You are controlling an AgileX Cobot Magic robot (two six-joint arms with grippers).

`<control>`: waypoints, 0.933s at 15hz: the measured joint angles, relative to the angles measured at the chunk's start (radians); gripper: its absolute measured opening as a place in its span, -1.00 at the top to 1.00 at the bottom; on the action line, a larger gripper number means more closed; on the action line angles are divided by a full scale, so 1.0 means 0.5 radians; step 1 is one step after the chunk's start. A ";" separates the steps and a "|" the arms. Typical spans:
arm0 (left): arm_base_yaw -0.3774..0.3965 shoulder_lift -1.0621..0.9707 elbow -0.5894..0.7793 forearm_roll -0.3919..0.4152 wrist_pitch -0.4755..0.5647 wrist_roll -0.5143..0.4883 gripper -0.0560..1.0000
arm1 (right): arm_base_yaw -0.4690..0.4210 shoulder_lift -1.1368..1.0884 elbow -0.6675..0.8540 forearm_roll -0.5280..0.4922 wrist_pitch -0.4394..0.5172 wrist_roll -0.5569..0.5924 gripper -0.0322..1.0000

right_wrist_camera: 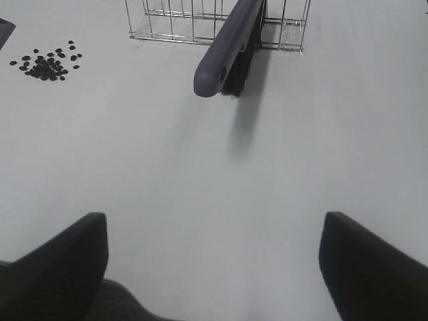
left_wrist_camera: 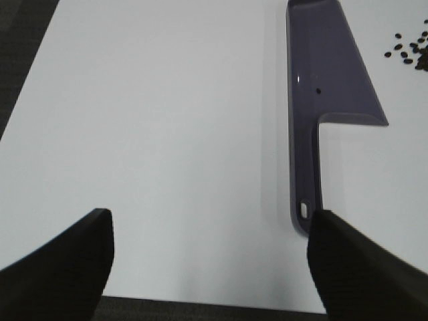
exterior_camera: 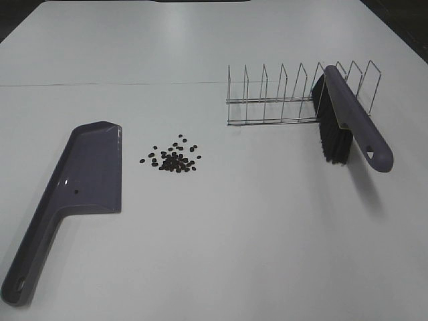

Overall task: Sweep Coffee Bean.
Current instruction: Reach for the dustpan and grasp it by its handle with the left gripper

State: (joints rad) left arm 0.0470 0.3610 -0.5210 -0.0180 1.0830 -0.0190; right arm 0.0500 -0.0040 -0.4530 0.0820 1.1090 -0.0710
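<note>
Left gripper [left_wrist_camera: 210,224]: at the near left, seen only by its own wrist camera; two dark fingers spread wide apart, nothing clasped, bare white surface between them.
Right gripper [right_wrist_camera: 214,221]: at the near right, likewise seen only by its own wrist camera; fingers spread wide apart, holding nothing.
Table [exterior_camera: 234,254]: plain white top, a thin seam line running left to right across the far half.
Dustpan [exterior_camera: 87,174]: dull purple plastic, lying flat at the near left; handle pointing near, with an oval hanging slot at its end; open pan pointing far; one small dark speck on the pan floor, nature unclear.
Coffee bean [exterior_camera: 174,157]: a few dozen tiny dark ovals in a loose cluster on the table, just right of the dustpan's pan and apart from it, a few strays at the far edge of the cluster; well left of the brush.
Brush [exterior_camera: 351,117]: purple handle with a hanging hole at the near end, black bristles facing down; propped tilted in the right end of the rack, handle jutting toward the near right, clear of the table.
Rack [exterior_camera: 281,100]: chrome wire, a row of upright dividers, at the far right of centre.
</note>
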 joint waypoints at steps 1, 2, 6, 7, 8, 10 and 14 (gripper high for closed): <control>0.000 0.088 0.000 0.000 -0.002 -0.002 -0.49 | 0.000 0.000 0.000 0.000 0.000 0.000 -0.52; 0.000 0.230 0.000 0.000 -0.004 -0.004 -0.49 | 0.000 0.000 0.000 0.000 0.000 0.000 -0.52; 0.000 0.502 0.000 0.000 -0.006 -0.006 -0.49 | 0.000 0.000 0.000 0.000 0.000 0.000 -0.52; 0.000 0.578 0.000 -0.004 -0.008 -0.006 -0.49 | 0.000 0.000 0.000 0.000 0.000 0.000 -0.52; 0.000 0.652 0.000 -0.010 -0.008 -0.006 -0.49 | 0.000 0.000 0.000 0.000 0.000 0.000 -0.52; 0.000 0.814 0.000 -0.030 -0.010 -0.006 -0.49 | 0.000 0.000 0.000 0.000 0.000 0.000 -0.52; 0.000 1.026 0.000 -0.024 -0.014 -0.166 -0.49 | 0.000 0.000 0.000 0.000 0.000 0.000 -0.52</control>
State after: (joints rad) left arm 0.0470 0.8740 -0.5210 -0.0300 1.0760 -0.1020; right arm 0.0500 -0.0040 -0.4530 0.0820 1.1090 -0.0710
